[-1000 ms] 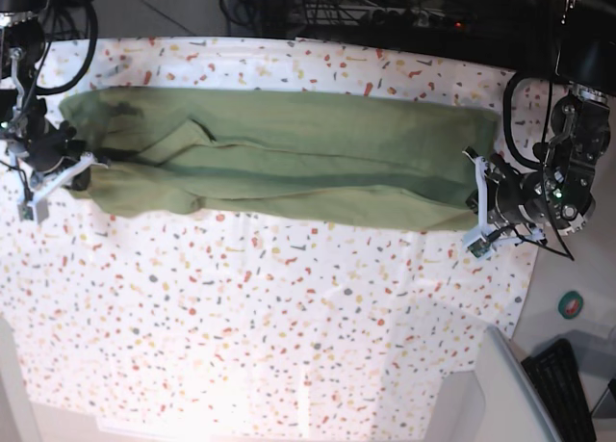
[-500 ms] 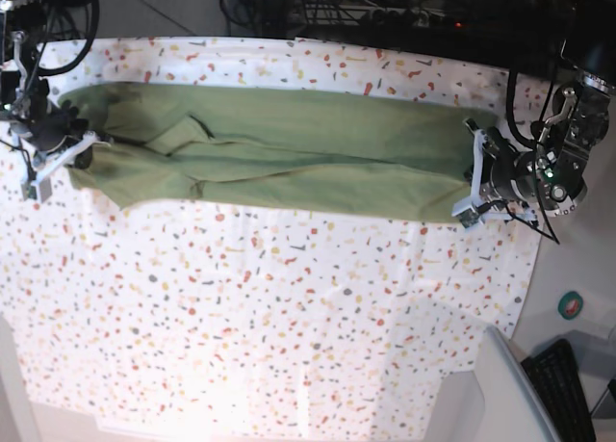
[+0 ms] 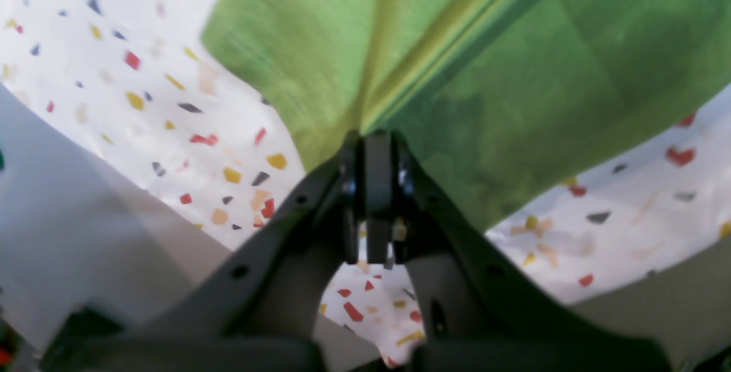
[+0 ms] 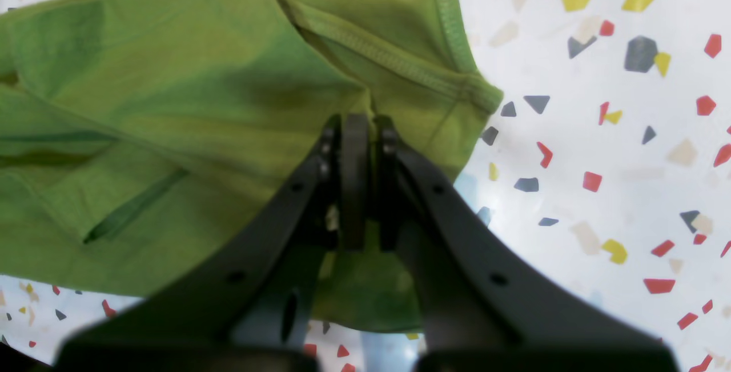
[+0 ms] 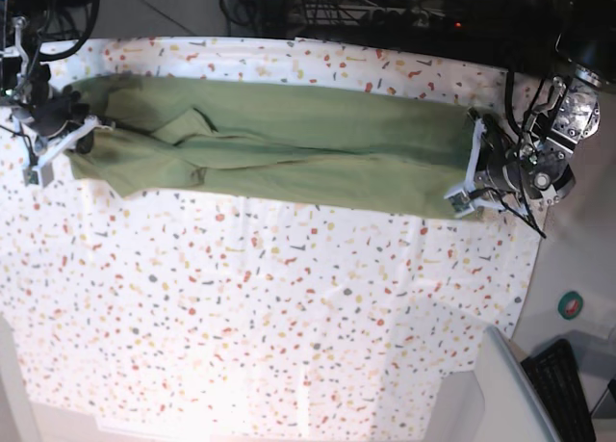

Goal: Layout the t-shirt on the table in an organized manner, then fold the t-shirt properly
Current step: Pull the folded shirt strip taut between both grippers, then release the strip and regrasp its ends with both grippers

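Base view. The t-shirt (image 5: 289, 153), olive green, lies stretched in a long, narrow band across the far part of the tabletop (image 5: 289, 317), which is covered in white cloth flecked with red, orange, grey and yellow. The band runs from near the picture's left edge to well short of its right edge, with folds and a raised ridge toward the left end. The right gripper (image 5: 85, 126), at the picture's left, is closed on the shirt's left end. The left gripper (image 5: 474, 168), at the picture's right, is closed on the shirt's right end. A round green object (image 5: 571, 305) and a dark keyboard (image 5: 568, 384) lie off the tabletop at lower right.

Left wrist view. The left gripper (image 3: 371, 135) has its jaws pressed together on a pinch of the t-shirt (image 3: 514, 75); the cloth fans out from the pinch in taut creases, one crease running diagonally up and to the right. The speckled tabletop (image 3: 143, 103) shows on both sides of the cloth and beneath the gripper.

Right wrist view. The right gripper (image 4: 357, 120) is clamped shut on the t-shirt (image 4: 171, 103) close to a stitched hem, beside a folded corner that lies to the right of the jaws. Loose folds spread to the left. The tabletop (image 4: 599, 132) lies bare on the right.
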You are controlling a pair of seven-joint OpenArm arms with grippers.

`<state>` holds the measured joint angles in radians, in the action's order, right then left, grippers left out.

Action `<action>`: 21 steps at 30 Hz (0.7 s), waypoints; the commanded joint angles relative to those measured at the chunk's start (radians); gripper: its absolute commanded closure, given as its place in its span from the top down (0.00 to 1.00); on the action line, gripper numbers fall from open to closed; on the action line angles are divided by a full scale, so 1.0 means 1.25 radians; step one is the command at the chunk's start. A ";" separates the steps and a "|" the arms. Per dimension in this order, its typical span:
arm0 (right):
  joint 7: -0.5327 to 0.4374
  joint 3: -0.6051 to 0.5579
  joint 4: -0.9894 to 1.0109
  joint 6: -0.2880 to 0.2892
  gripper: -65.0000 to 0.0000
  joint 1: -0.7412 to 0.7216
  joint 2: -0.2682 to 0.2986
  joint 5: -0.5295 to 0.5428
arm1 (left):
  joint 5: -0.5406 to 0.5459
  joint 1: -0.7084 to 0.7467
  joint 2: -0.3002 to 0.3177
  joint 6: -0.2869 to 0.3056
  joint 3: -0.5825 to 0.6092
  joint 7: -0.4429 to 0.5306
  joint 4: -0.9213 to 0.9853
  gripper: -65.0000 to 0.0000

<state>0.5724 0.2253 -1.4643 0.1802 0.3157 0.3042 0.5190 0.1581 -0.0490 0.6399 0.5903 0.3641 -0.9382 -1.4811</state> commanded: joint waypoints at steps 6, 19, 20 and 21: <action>0.048 0.007 0.006 0.001 0.00 -0.006 0.011 0.004 | 0.001 -0.007 0.012 -0.002 0.016 0.001 -0.008 0.00; 0.084 0.151 -0.091 0.005 0.34 0.001 -0.029 0.002 | 0.010 -0.003 0.012 -0.002 -0.145 -0.049 -0.083 0.70; 0.084 0.167 -0.120 0.005 0.34 0.011 -0.035 0.002 | 0.010 0.005 0.010 -0.002 -0.180 -0.050 -0.097 0.74; 0.084 0.178 -0.159 0.006 0.34 0.019 -0.038 0.002 | 0.010 0.017 0.009 -0.002 -0.218 -0.052 -0.121 0.76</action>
<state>0.6918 0.4397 -1.6501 0.1802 0.3416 0.2409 0.5106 0.1745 -0.0219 0.6346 0.5907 0.0925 -1.0031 -1.6176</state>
